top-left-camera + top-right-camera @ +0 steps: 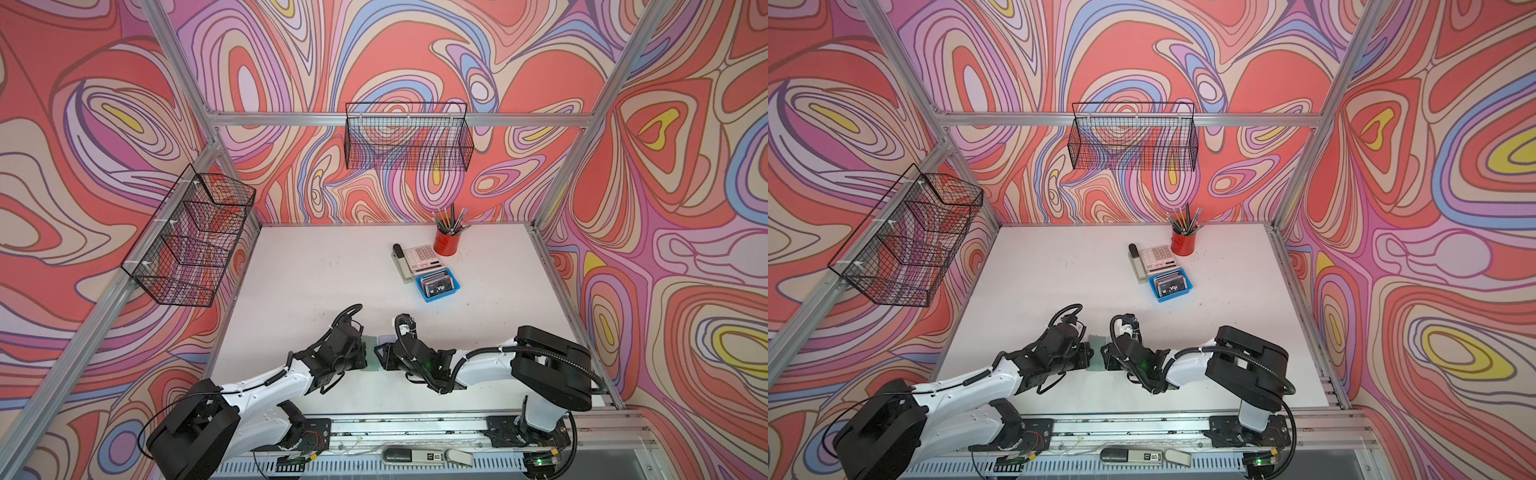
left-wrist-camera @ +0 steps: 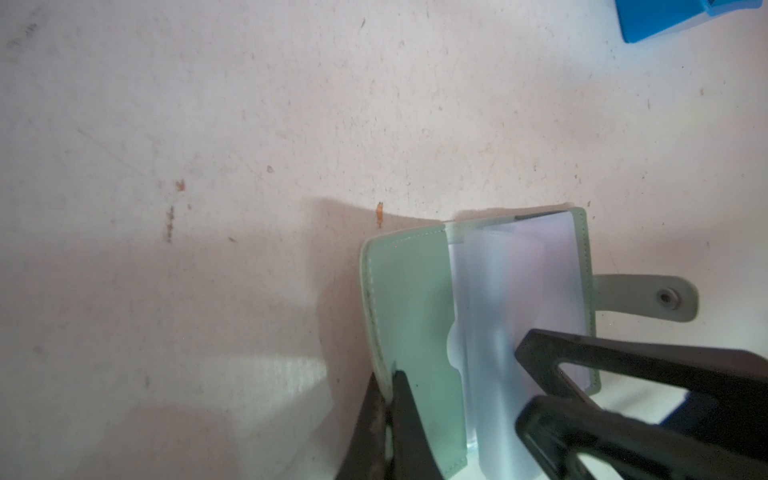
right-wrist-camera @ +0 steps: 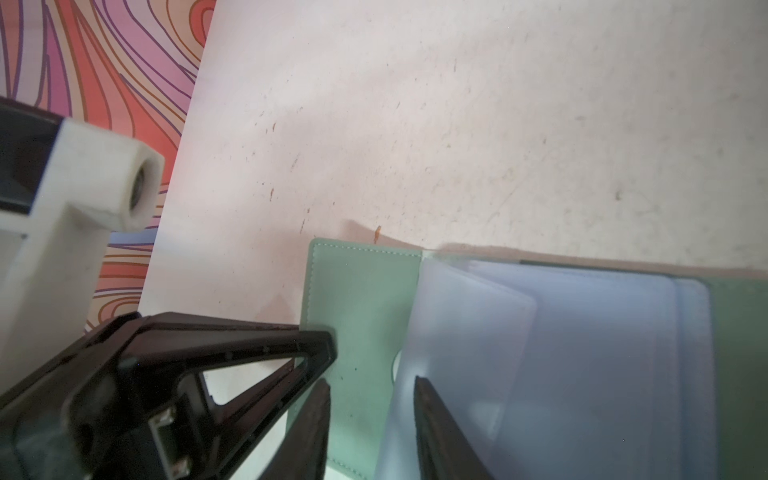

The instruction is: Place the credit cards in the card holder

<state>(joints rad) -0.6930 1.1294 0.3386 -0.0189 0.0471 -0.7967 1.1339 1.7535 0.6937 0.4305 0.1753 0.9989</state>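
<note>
One view shows card holder tab.

The one word I can read is a white "Vip" on the dark card that faces up in the blue tray, on the far right part of the counter; both top views show it. The keys of the calculator just beyond are too small for me. On the grey tool at the near rail, a small label looks like "50", though I cannot be sure.
</note>
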